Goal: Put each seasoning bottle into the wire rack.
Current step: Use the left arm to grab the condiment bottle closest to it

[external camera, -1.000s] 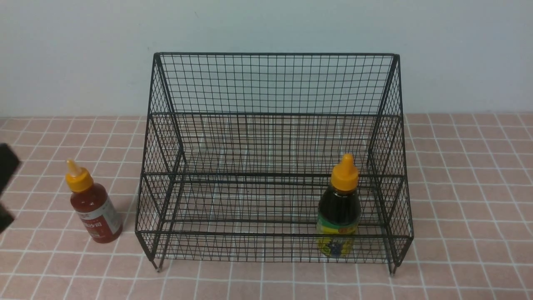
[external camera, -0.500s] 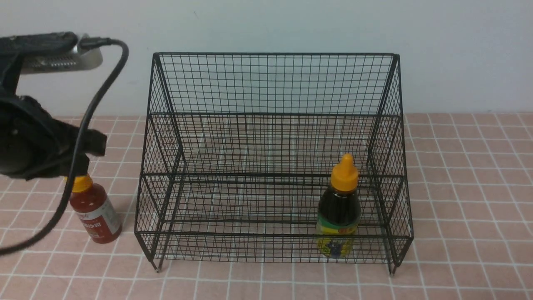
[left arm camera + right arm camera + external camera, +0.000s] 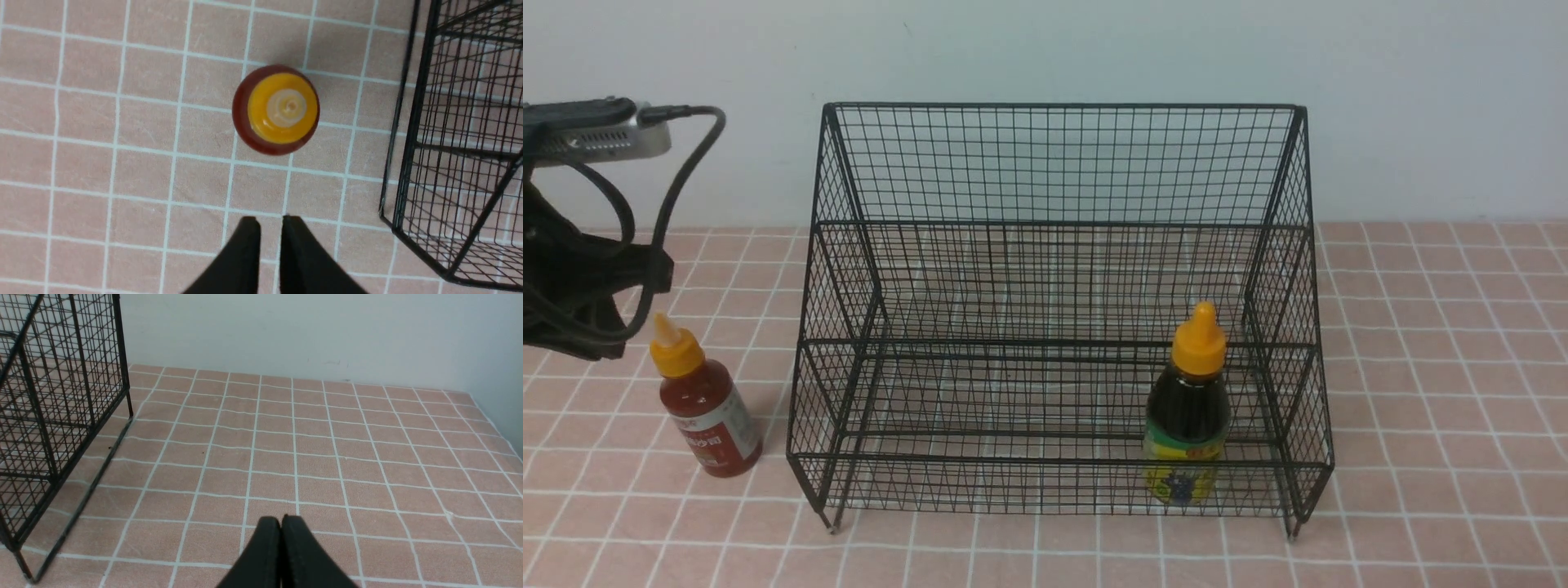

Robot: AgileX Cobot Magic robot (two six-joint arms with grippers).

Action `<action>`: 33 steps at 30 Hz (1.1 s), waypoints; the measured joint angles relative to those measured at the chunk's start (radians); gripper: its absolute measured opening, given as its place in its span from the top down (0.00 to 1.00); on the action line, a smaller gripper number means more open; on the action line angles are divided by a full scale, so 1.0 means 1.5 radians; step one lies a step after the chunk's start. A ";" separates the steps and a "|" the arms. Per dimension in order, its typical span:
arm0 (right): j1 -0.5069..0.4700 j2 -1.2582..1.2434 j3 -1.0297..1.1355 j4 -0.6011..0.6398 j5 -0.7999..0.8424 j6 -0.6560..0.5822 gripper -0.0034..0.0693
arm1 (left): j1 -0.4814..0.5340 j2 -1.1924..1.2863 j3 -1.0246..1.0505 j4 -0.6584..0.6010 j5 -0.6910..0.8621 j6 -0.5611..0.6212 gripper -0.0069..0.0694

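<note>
Now the red sauce bottle stands on its base on the pink tiled table, outside the wire rack. Seen from the front, it is at about 9 o'clock from the lower tier of the rack, just beside the rack's side and not touching it. The dark sauce bottle is already inside the rack. It stands upright on the lower front tier, close to the end at 3 o'clock, and its orange nozzle rises above the rail behind it. The upper tier holds nothing. The left arm hangs at about 10 o'clock from the red sauce bottle, higher than its cap, with a black cable looping down from the wrist. The left wrist view looks straight down on the orange cap of this bottle. The left gripper is apart from the bottle, and its two black fingers are parted only by a narrow gap with nothing between them. A corner of the rack also shows in that view, near the bottle but clear of it. The right gripper does not show in the front view. In the right wrist view its fingers are pressed together and they hold nothing. It is over bare tiles, with one side of the rack near it and the pale wall behind.
</note>
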 joint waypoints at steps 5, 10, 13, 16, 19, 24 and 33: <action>0.000 0.000 0.000 0.000 0.000 0.000 0.97 | 0.001 0.000 0.000 -0.012 -0.060 0.047 0.42; 0.000 0.000 0.000 0.000 0.000 0.000 0.97 | 0.001 0.016 -0.001 -0.015 -0.096 0.057 0.17; 0.000 0.000 0.000 0.000 0.000 0.000 0.97 | 0.001 0.042 -0.001 -0.015 -0.106 0.057 0.08; 0.000 0.000 0.000 0.000 0.000 0.000 0.97 | 0.001 0.086 -0.001 -0.015 -0.106 0.057 0.07; 0.000 0.000 0.000 0.000 0.000 0.000 0.97 | 0.001 0.120 -0.001 -0.015 -0.106 0.057 0.08; 0.000 0.000 0.000 0.000 0.000 0.000 0.97 | 0.001 0.154 -0.001 -0.015 -0.108 0.058 0.16; 0.000 0.000 0.000 0.000 0.000 -0.007 0.97 | 0.001 0.185 -0.001 -0.017 -0.127 0.069 0.45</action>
